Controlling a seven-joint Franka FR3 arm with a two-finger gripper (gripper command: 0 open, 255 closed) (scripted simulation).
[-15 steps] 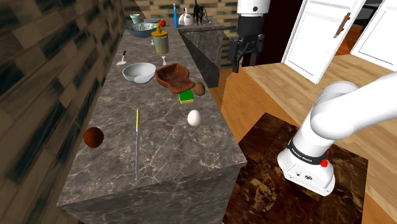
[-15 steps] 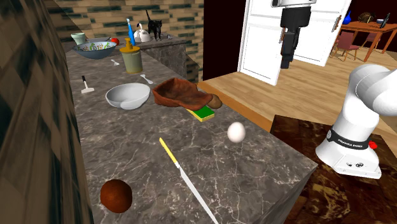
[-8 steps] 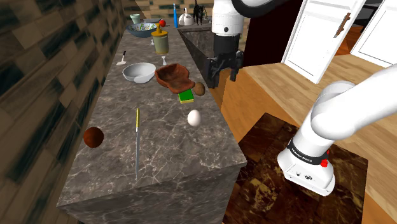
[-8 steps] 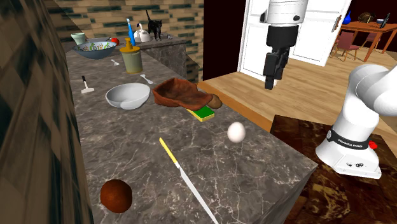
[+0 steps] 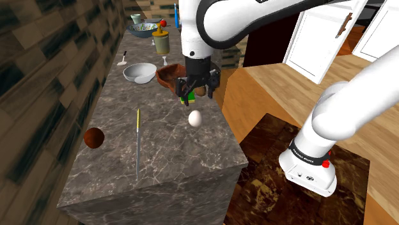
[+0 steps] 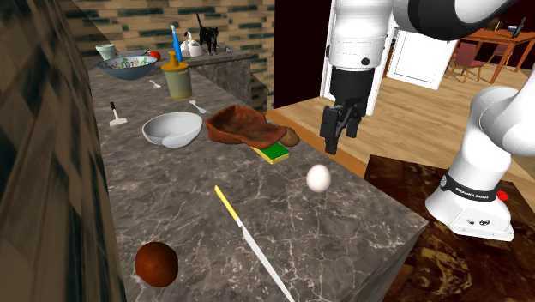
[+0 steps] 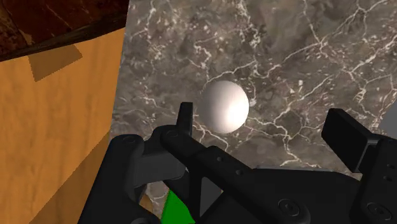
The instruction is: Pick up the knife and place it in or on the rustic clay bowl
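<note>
Over the dark marble counter (image 5: 172, 160), close to its edge on the wooden-floor side: the black gripper (image 5: 195, 91), pointing down, fingers (image 7: 184, 121) spread wide, nothing clasped between them. Beneath it, a white egg (image 5: 195, 118), framed between the fingers in the wrist view yet touched by neither. Beside the gripper, toward the far end of the counter, a green and yellow sponge (image 6: 276, 153), a small brown lump (image 6: 291, 136) touching it, and the brown clay bowl (image 5: 171, 75) — shallow, uneven at the rim, with a white bowl (image 5: 139, 72) just beside it at the shoulder view's left. As for the knife (image 5: 137, 142): flat on the counter, well apart from the gripper, yellow handle toward the bowls, long thin blade toward the near end. On either side of it, a brown ball (image 5: 94, 137) at the shoulder view's left and the egg at its right, neither touching it. Farther back, a patterned bowl (image 6: 129, 64), a tan jar (image 6: 177, 79) and a blue bottle (image 6: 175, 39) — too small for more detail. At the shoulder view's lower right, the arm's white base on a dark patch of floor.
</note>
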